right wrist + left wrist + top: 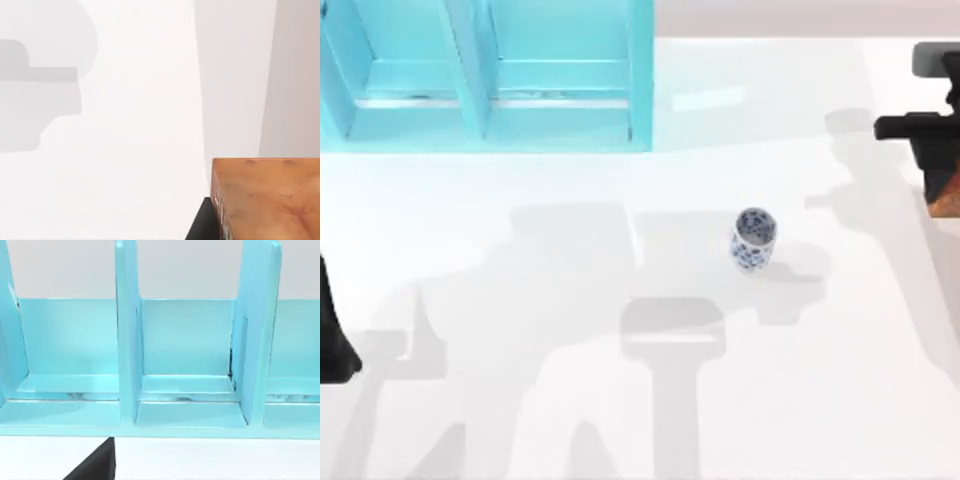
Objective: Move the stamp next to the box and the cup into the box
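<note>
Stamp first, cup waiting

Step in hand, as I judge it, is the stamp's: my right gripper [932, 150] is at the stamp [946, 196], well off to the right of the cup [753, 239] and a little farther back, at the table's right edge. In the right wrist view the stamp's orange, wood-grained face [265, 200] sits very close under the camera with a dark part of my gripper touching its side. I cannot tell whether that gripper is clenched on the block or merely set around it.

The cup stands upright on the bare white table [820, 400], untouched and well apart from either arm, so its half of the task is not yet begun.

The box is the trouble. Only arm shadows lie on the bare table to the left of the cup, and I cannot say for certain which thing is the box.

The next move, I judge, calls for a firm hold on the stamp, a lift clear of the table, and a carry leftward past the cup without knocking it.

My left arm [332, 345] is parked far to the left of the cup, its wrist camera facing the turquoise shelf unit [190, 350].
</note>
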Controlling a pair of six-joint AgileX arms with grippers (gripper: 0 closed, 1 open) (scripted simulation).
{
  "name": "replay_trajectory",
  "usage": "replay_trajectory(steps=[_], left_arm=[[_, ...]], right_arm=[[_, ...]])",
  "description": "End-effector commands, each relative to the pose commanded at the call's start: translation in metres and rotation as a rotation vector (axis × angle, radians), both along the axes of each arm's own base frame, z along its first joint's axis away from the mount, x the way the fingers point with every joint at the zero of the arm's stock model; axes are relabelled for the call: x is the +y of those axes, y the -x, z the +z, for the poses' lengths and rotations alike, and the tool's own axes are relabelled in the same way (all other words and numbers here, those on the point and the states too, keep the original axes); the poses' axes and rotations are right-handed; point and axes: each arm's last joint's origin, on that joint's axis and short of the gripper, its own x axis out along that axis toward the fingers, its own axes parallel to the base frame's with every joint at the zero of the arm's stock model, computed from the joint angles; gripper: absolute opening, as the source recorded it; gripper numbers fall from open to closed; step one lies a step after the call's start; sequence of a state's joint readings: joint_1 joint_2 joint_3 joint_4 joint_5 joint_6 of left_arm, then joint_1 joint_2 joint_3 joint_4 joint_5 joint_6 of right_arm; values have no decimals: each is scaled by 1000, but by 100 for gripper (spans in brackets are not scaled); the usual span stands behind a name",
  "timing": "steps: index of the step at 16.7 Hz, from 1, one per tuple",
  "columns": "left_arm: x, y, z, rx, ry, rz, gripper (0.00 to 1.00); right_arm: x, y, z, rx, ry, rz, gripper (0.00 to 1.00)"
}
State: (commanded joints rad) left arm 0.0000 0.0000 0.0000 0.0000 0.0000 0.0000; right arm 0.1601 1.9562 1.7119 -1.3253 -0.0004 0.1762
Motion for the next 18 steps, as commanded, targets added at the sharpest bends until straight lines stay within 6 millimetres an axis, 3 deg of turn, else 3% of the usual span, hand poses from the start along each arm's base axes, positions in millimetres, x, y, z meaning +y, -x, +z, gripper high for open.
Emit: replay_trajectory(steps=[3, 15, 18], left_arm=[[0, 0, 0, 0, 0, 0, 100], [0, 0, 0, 0, 0, 0, 100], [0, 0, 0, 0, 0, 0, 100]], right_arm=[[1, 1, -4, -1, 1, 1, 0], [0, 0, -63, -2, 0, 0, 0], [0, 0, -65, 0, 0, 0, 0]])
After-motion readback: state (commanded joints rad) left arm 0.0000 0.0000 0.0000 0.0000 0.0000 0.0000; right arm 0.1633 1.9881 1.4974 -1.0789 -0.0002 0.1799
